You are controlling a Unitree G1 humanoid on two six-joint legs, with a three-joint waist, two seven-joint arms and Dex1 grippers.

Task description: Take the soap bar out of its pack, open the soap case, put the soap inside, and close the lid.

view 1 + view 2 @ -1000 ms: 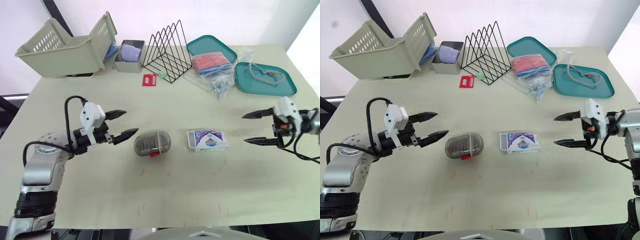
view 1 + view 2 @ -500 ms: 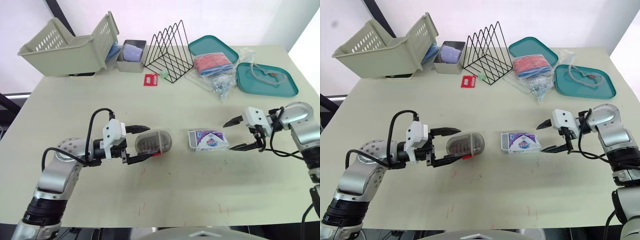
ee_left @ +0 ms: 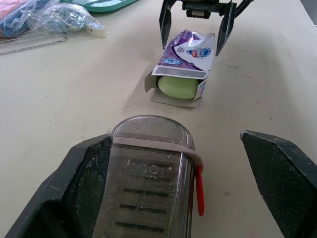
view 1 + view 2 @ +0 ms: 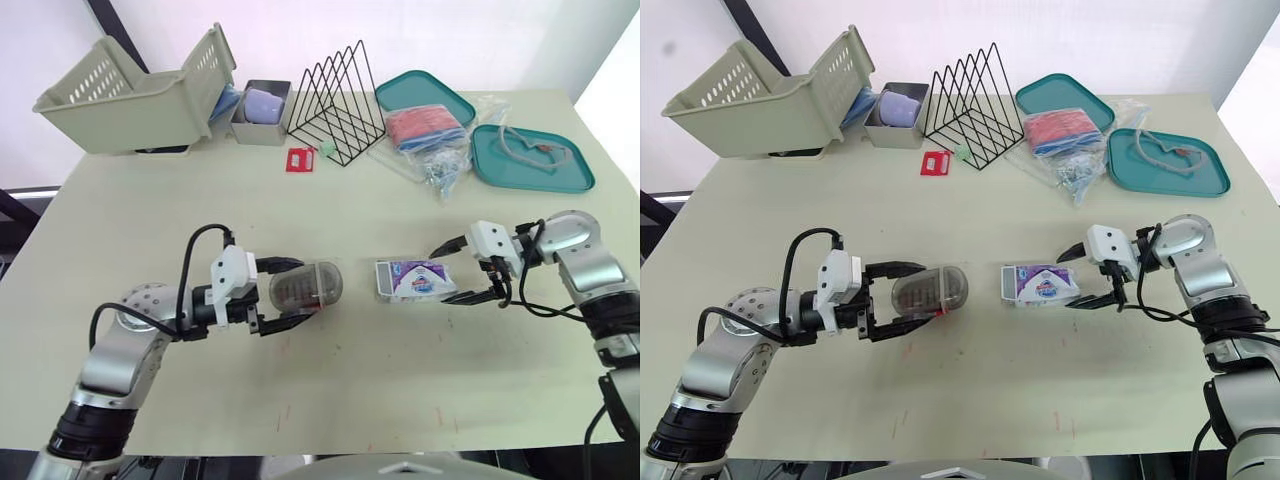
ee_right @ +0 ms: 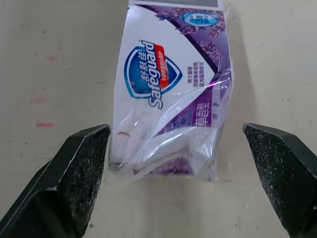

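A translucent grey soap case (image 4: 306,285) with a red latch lies shut on its side at the table's middle. My left gripper (image 4: 297,292) is open, one finger on each side of the case's left end. To the right lies the purple and white soap pack (image 4: 410,280). Its left end flap is open, and the green soap bar (image 3: 178,87) shows inside. My right gripper (image 4: 441,275) is open and straddles the pack's crumpled right end (image 5: 173,148) without squeezing it.
Along the table's far side stand a beige basket (image 4: 130,95), a small grey box (image 4: 260,105), a black wire rack (image 4: 335,100), two teal lids (image 4: 530,155) and clear bags of items (image 4: 430,135). A red card (image 4: 298,160) lies before the rack.
Both grippers have closed in from the table's sides. The left now reaches around the case's end and the right around the pack's end. Case and pack have stayed put.
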